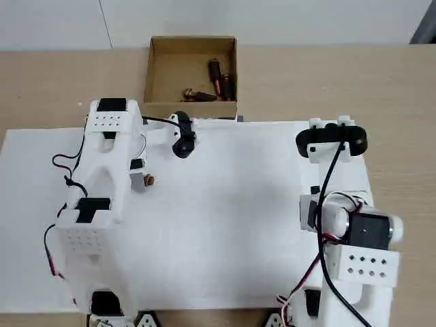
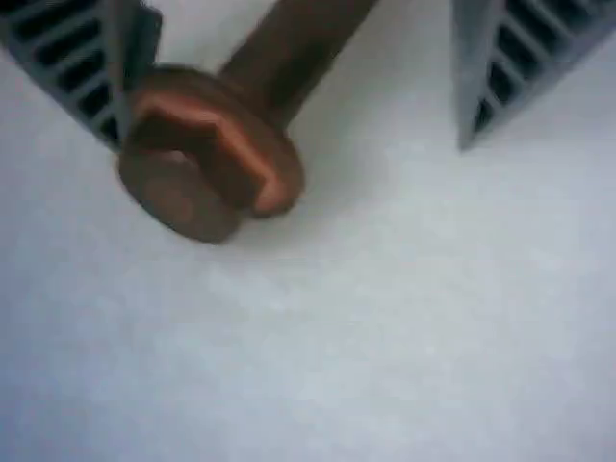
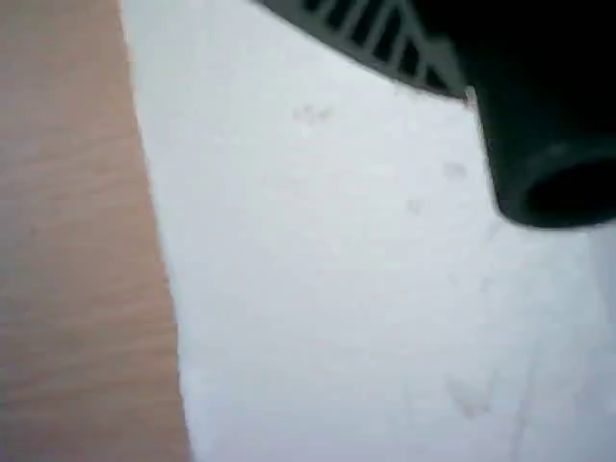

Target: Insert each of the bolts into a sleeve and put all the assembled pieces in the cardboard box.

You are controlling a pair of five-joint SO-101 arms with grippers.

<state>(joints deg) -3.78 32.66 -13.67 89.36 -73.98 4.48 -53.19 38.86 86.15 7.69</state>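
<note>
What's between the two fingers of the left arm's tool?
A brown bolt lies on the white sheet between the left tool's open fingers, its head close to one finger. The left wrist view shows this.

We see a copper-brown metal bolt (image 2: 207, 168) with a dull, smooth sheen lying on a white matt paper sheet (image 1: 238, 204). The brown cardboard box (image 1: 170, 71) looks plain and matt; the pale wooden table (image 1: 41, 75) shows a smooth grain.

Copper-brown bolt (image 2: 207, 178), white sheet (image 1: 231, 218), tan cardboard box (image 1: 174, 71), light wooden table (image 1: 54, 82)
</note>
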